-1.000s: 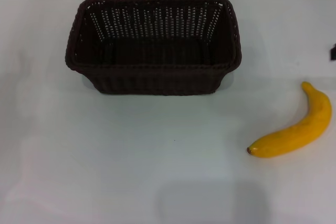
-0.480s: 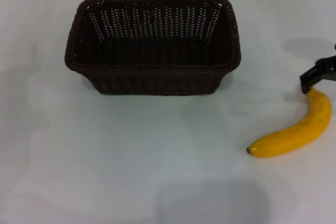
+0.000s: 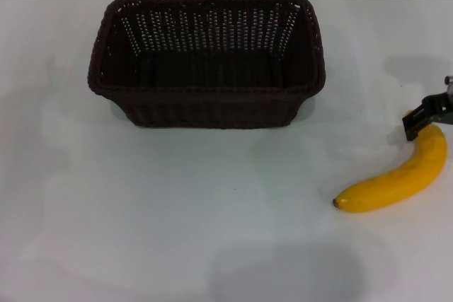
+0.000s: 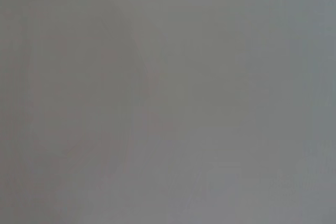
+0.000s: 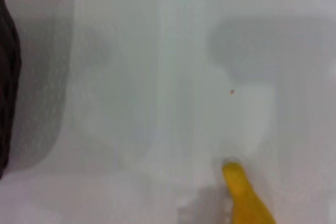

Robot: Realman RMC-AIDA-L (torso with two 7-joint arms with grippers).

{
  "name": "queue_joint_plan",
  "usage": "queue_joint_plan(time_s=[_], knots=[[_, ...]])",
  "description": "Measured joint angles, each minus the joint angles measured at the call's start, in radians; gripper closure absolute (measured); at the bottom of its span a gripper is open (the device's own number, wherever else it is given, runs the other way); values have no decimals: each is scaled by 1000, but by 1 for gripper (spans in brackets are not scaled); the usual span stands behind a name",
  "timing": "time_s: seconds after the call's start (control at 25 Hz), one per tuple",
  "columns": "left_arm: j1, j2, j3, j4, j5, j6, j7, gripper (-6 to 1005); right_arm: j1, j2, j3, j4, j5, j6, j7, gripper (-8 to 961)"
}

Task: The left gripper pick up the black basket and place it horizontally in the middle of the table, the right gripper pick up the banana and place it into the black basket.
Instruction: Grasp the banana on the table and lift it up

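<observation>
So the plain white smooth table (image 3: 177,231) takes up pretty much everything in front of me, and the biggest thing sitting on it is the big rectangular dark brown-black woven wicker basket (image 3: 207,58), with slotted sides, rounded corners and that chunky braided rim. It's upright with the open side up, long side running across my view, parked toward the far edge and a little to my left of centre, with nothing inside it. My right wrist camera catches just a dark sliver of it (image 5: 8,77) at the edge of the picture. Next down in size is the curved bright yellow banana (image 3: 400,175), lying flat on the tabletop on my right side, well apart from the basket, dark brown tip pointing back toward the middle and the other end curving up toward the far right. The right wrist camera sees only one yellow end of it (image 5: 244,192) against the white surface. Smallest bit: my right gripper (image 3: 425,117), a black finger piece poking in from the right edge, sitting right at the banana's upper end, looks like it's touching or just above it. Honestly can't tell how wide it's spread or whether it's gripping anything. My left gripper isn't showing anywhere; its wrist camera gives me nothing but blank grey.
</observation>
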Motion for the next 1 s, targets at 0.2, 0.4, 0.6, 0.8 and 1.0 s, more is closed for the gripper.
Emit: queue_joint_plan(time_s=[0.2,0.4,0.6,0.8,1.0], knots=[[-1,-1,0,-3,-1,1,14,166,3,-1,-3,64,1,-43,-10,93],[-2,-2,0,-3,-1,3,15,166,5,-1,-3,95,1,-73,-19,99],[-2,-2,0,-3,-1,3,15,166,10,0,-5,134,1,-94,-30,113],[-2,-2,0,-10,-1,3,15,167,11,0,-6,142,1,-101,-45,151],[-3,0,0,-11,5,3,15,167,12,-1,-6,148,1,-96,-70,284]])
